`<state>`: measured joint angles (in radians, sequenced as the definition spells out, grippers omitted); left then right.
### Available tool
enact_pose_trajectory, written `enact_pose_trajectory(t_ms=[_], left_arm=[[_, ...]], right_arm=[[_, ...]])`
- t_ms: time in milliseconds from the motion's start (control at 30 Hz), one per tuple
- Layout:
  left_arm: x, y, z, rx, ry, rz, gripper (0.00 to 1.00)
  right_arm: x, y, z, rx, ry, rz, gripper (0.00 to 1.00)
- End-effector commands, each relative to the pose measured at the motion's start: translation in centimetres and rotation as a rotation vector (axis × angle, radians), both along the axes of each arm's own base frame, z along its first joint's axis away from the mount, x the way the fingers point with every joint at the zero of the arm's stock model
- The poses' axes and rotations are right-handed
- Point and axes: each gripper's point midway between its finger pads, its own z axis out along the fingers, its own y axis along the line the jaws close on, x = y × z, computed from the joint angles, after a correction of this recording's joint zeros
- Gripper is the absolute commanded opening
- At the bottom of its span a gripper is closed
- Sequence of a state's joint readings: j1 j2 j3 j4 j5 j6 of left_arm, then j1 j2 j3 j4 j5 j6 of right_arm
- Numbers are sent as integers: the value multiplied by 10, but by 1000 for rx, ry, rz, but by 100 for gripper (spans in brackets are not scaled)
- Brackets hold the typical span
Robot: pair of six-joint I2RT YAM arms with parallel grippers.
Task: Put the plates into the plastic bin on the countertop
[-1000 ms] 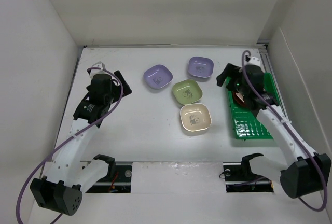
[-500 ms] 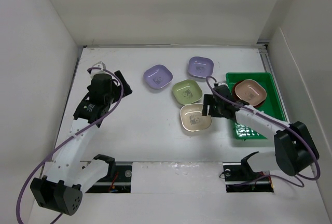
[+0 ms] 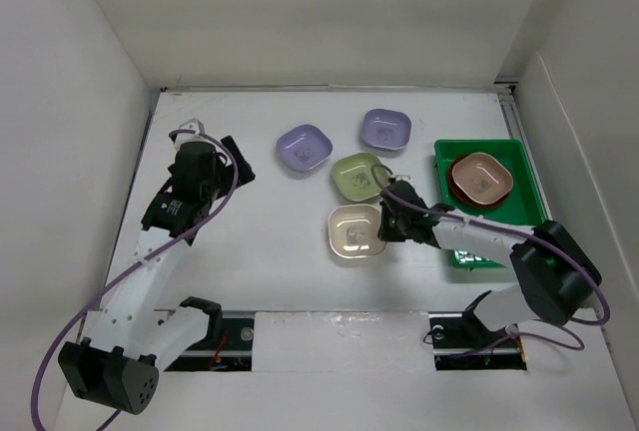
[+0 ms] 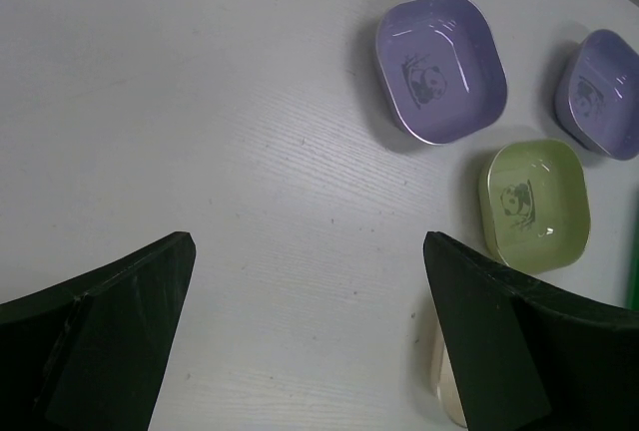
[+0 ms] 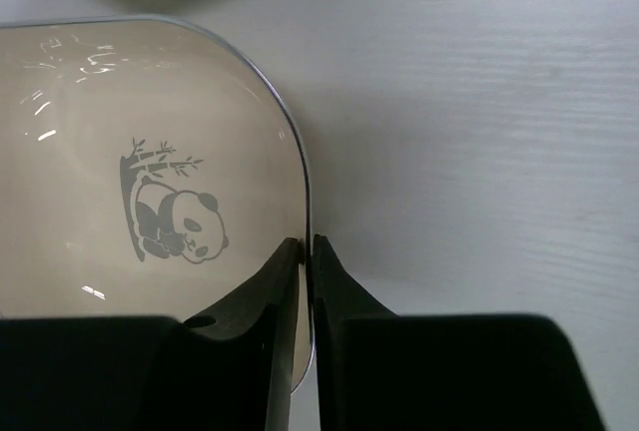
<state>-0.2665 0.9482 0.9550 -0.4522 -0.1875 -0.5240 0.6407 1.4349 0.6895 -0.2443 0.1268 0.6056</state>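
The cream dish (image 3: 355, 231) lies on the white countertop (image 3: 260, 231), and my right gripper (image 3: 384, 223) is shut on its right rim. In the right wrist view the gripper (image 5: 307, 243) pinches that rim, one finger inside the cream dish (image 5: 150, 182) and one outside. The green plastic bin (image 3: 499, 148) at the right holds a pinkish-tan dish (image 3: 480, 177) with a reddish rim showing under it. A green dish (image 3: 361, 176) and two lavender dishes (image 3: 304, 146) (image 3: 385, 129) rest on the counter. My left gripper (image 3: 232, 160) hangs open at the left, nothing between its fingers.
White walls bound the counter on three sides. The left wrist view shows the open gripper (image 4: 308, 251) over bare counter, with a lavender dish (image 4: 441, 67), another lavender dish (image 4: 604, 92) and the green dish (image 4: 537, 204) to its right.
My right arm swung from the bin, where the pinkish-tan dish now lies, to the cream dish and shut on its rim. The cream dish slid a little left. The left arm stayed still.
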Motion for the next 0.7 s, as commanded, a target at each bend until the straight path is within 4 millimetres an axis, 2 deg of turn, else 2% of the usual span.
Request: enact_pose_trajectory(t_ms=[0,67,133,167,233,267,300,333,433,467,500,533,567,667], left_arm=[[3,0,4,1,-28,-9,100],[3,0,4,1,-28,-9,100],[3,0,4,1,-28,-9,100],[3,0,4,1,-28,-9,100],[3,0,4,1,-28,-9,100],[3,0,4,1,-28,-9,100],[3,0,4,1,-28,-9,100],[3,0,4,1,-28,-9,100],[2,-2,4,-3,-26,-17,100],[2,-2,4,-3,-26,-17,100],[2,-2,4,-3,-26,-17,100],[2,-2,4,-3,-26,-17,100],[2,-1,4,4,-26,-22,100],[2,-3,3,0,-25,-29,100]], right_arm=[[-20,22,-5,-10,3,37,12],[-27,33,-8,-11,13,47,0],[-41,48,-6,-1,17,93,0],[-42,58,5,35,-1,94,0],[-41,61,21,56,-34,89,0],[-34,62,44,87,-87,75,0],[-27,57,55,86,-118,45,0],[-9,40,67,69,-160,-18,0],[28,5,108,57,-247,-103,0],[50,-23,121,38,-267,-199,0],[61,-38,133,33,-298,-231,0],[71,-56,141,29,-322,-293,0],[84,-94,144,5,-327,-399,0],[106,-142,159,16,-372,-500,0]])
